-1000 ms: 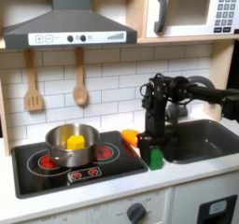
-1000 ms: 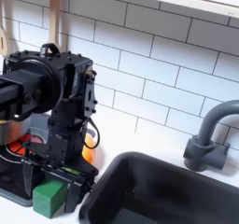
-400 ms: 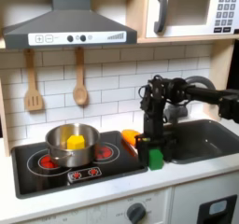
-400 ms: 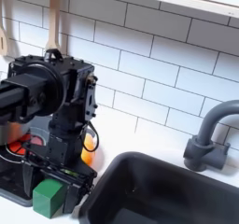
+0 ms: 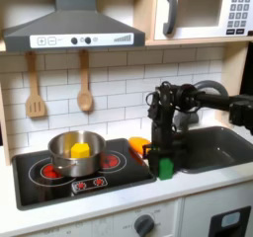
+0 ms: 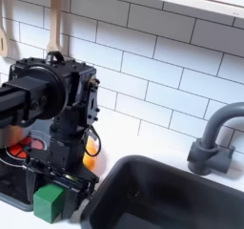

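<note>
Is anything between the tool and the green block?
Nothing visible. In both exterior views the tool is lowered around the green cube-shaped block at the black stovetop's edge, with no object between them.

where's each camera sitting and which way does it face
First exterior view: in front of the toy kitchen, facing the tiled wall; shows the stove, pot, sink and part of the arm with its gripper around a green block.
Second exterior view: close by the sink, looking over it toward the tiled wall; shows the arm's wrist and gripper.
Both share the green block, an orange thing and the sink.
</note>
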You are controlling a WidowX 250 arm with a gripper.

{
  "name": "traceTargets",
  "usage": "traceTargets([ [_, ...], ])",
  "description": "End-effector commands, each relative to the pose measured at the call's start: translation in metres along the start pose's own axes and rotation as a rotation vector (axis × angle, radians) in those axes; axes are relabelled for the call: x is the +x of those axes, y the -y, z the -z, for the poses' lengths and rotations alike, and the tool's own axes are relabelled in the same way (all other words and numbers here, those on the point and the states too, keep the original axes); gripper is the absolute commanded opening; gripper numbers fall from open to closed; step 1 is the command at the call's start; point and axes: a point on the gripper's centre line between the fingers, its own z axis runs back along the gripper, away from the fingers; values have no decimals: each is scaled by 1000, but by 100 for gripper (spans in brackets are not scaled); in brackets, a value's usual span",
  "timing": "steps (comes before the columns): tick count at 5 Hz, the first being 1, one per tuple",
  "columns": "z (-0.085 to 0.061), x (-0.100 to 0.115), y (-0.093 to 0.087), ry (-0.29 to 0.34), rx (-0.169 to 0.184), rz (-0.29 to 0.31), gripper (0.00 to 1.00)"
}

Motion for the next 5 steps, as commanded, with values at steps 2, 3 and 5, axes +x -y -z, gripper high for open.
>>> traceTargets([
  [2,-4,-1,1,8,-6,13,0],
  [3,-10,-4,0,11,-19,9,0],
  [5,-28,-5,-8,36,-42,-12,0],
])
